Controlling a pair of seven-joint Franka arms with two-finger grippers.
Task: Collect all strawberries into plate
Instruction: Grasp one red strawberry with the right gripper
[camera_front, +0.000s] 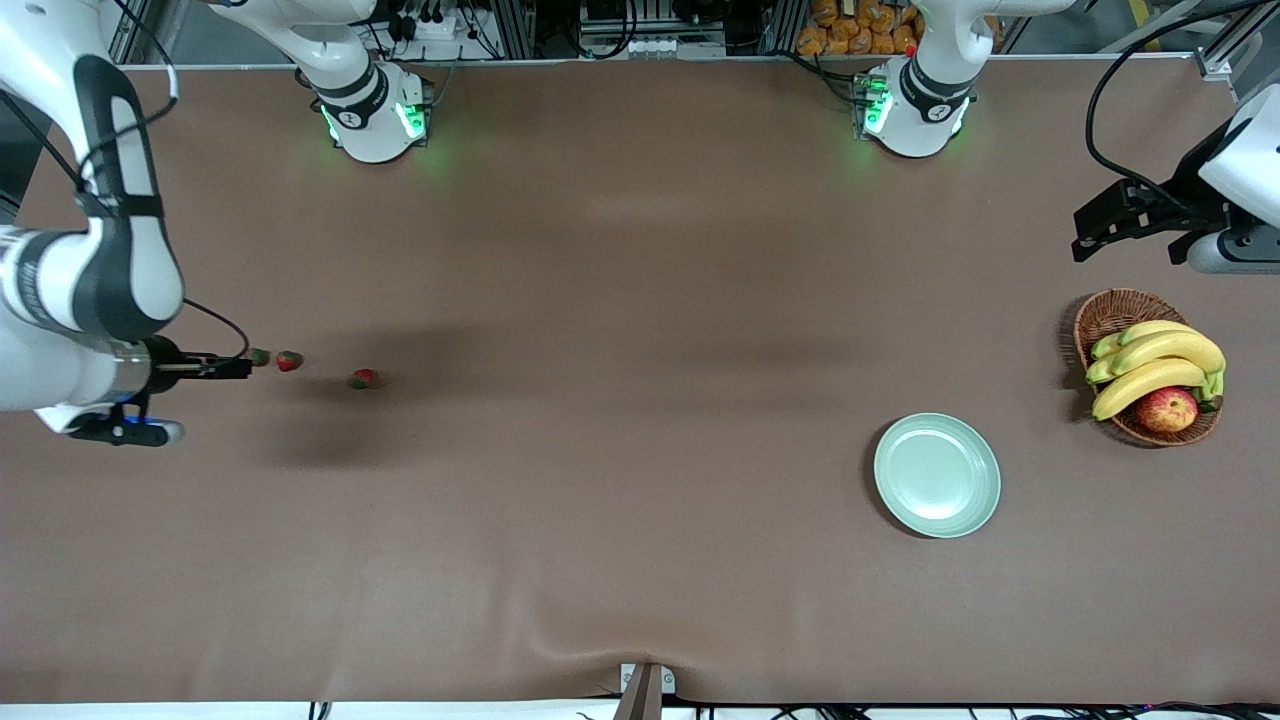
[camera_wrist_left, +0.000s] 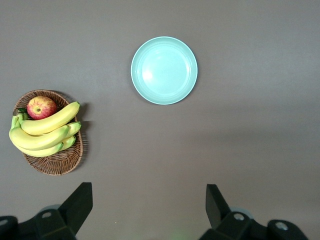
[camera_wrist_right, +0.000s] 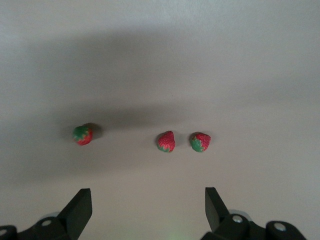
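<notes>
Three berries (camera_wrist_right: 166, 141) look light, soft, bruisable — pinch each across its red middle. Right tool (camera_wrist_right: 145, 210) above them, left tool (camera_wrist_left: 148, 210) waiting near the plate (camera_wrist_left: 164, 70) — both wide open, empty.

Left arm (camera_front: 1240, 190) cut off by the front view's edge, its fingertips still in frame, one strawberry (camera_front: 260, 356) half hidden by the right gripper (camera_front: 238, 368), apple (camera_front: 1167, 409) partly covered by bananas (camera_front: 1155, 365), basket (camera_front: 1110, 315) largely hidden beneath the fruit

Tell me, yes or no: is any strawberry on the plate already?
No: the plate lies bare, and all three strawberries sit on the table near the right arm's end.
</notes>
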